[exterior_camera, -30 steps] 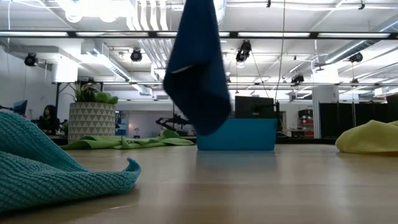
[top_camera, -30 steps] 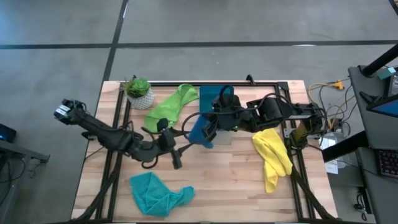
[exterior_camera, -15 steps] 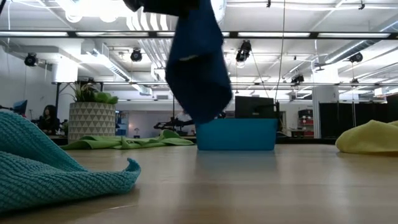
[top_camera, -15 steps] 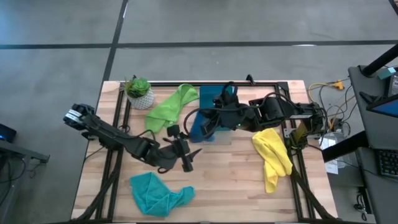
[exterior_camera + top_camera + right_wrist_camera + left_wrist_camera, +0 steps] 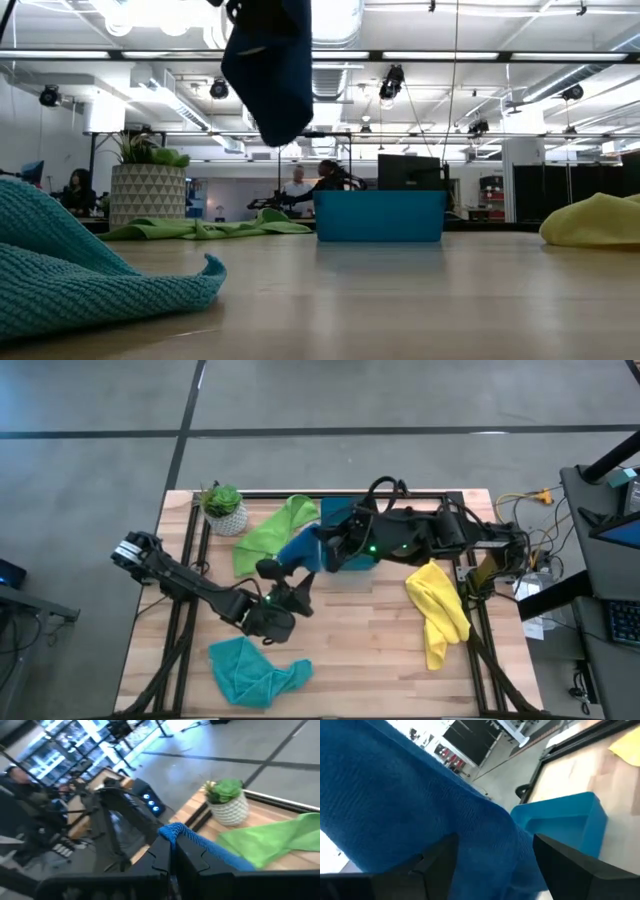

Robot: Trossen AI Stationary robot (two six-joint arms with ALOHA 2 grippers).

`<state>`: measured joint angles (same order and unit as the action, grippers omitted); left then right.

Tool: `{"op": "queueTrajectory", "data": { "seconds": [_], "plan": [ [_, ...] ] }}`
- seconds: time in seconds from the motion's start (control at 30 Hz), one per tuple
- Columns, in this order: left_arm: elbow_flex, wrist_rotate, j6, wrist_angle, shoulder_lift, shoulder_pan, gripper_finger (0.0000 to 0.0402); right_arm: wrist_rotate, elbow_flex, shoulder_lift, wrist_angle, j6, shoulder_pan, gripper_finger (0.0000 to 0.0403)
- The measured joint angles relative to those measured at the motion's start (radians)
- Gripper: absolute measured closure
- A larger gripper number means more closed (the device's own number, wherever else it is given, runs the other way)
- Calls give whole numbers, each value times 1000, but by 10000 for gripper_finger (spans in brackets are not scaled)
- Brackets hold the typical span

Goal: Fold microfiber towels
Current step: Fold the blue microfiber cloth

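My right gripper [image 5: 328, 542] is shut on the blue towel [image 5: 300, 550] and holds it high over the table's middle. In the low view the blue towel [image 5: 268, 70] hangs well clear of the tabletop. My left gripper [image 5: 285, 582] is open just left of it. In its wrist view the two fingers [image 5: 437, 862] stand on either side of the hanging blue towel [image 5: 420, 810]. The lime green towel [image 5: 268, 532], teal towel [image 5: 250, 668] and yellow towel [image 5: 438, 610] lie crumpled on the table. My right gripper pinches a bunched upper edge of the blue towel [image 5: 176, 831] between its two shut fingers, coming roughly level from the table's right. The cloth hangs slack below the fingers, clear of the table. My left gripper: I cannot tell whether its open fingers touch the towel.
A teal-blue plastic bin [image 5: 380, 215] stands at the table's far middle, partly under my right arm. A potted plant [image 5: 224, 508] sits at the far left corner. Bare wood lies in the near middle. People show in the room beyond the table.
My right gripper has risen with the blue towel, whose lower end has lifted and swung toward the table's left. My left gripper has moved toward the table's far side and down toward the hanging towel and rolled, so its fingers now straddle the cloth.
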<state>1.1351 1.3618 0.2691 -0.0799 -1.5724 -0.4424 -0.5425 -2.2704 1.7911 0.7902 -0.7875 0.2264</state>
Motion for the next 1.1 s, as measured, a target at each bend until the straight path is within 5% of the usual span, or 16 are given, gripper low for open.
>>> {"op": "queueTrajectory", "data": {
  "seconds": [0.4, 0.53, 0.8, 1.1],
  "plan": [
    [0, 165, 1, -1, 21, 58, 163, 26, 0, -43, -67, -5, 9, 394],
    [2, 165, 1, -4, 71, 55, 215, 26, 0, -61, -48, 19, 14, 394],
    [5, 152, 0, -3, 231, 26, 383, 24, 0, -84, 49, 33, 14, 394],
    [5, 78, 8, -9, 374, 0, 400, 25, 0, -84, 315, 57, 17, 394]
  ]
}}
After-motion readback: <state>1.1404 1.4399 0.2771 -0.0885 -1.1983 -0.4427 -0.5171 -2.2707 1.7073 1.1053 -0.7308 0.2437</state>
